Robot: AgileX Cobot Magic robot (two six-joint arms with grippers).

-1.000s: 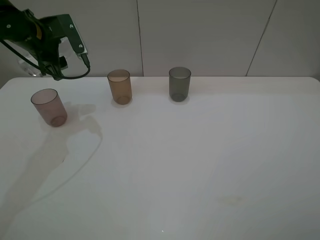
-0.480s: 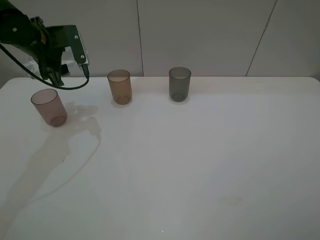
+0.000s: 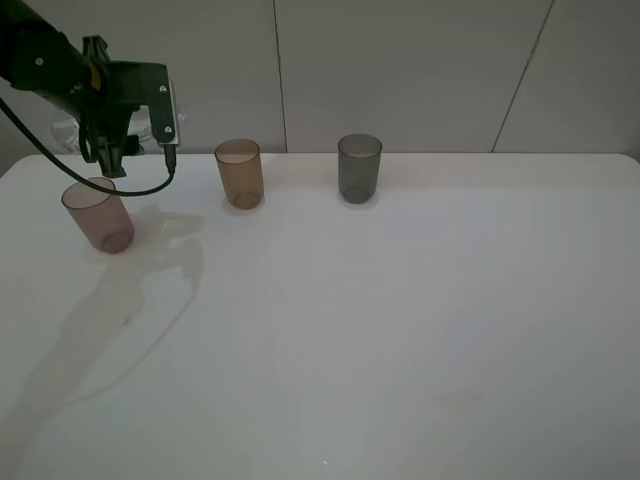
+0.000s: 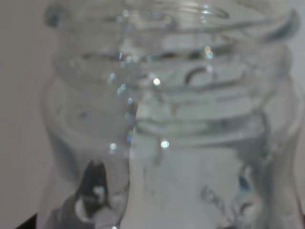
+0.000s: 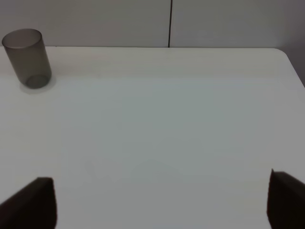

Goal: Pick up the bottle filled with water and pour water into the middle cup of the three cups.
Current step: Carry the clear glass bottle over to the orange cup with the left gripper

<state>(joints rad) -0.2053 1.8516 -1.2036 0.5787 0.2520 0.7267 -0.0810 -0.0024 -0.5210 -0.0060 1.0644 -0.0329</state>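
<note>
Three translucent plastic tumblers, one clear bottle and two robot grippers are in view on and over a plain white table [image 3: 400, 330].

At far left, the dark green left gripper [image 3: 110, 135] hangs in the air above and just behind the pinkish-mauve cup [image 3: 98, 215]. It is clenched around the bottle [image 3: 152, 122], which it carries clear of the table, against the pale panelled wall [image 3: 400, 70]. From the high camera only glassy slivers of the bottle show on either side of the gripper. In the left wrist view the bottle [image 4: 162, 119] fills the whole picture: colourless plastic, a ridged screw-thread neck over rounded shoulders, and small glints and droplets on it. The finger pads themselves are hidden.

To the right of the bottle, and apart from it, stands the middle cup [image 3: 240, 173]. It is amber-brown, straight-sided and slightly tapered, and stands upright near the back edge of the table.

Further right along the same edge stands the smoky-grey cup [image 3: 359, 168], the same shape and size. All three cups are smooth and plain.

The right gripper [image 5: 162, 191] shows only in its own wrist view. It is released, with two dark fingertips spread wide at the corners of the picture over bare table [image 5: 167, 119]. The grey cup [image 5: 27, 58] stands well away from it.
</note>
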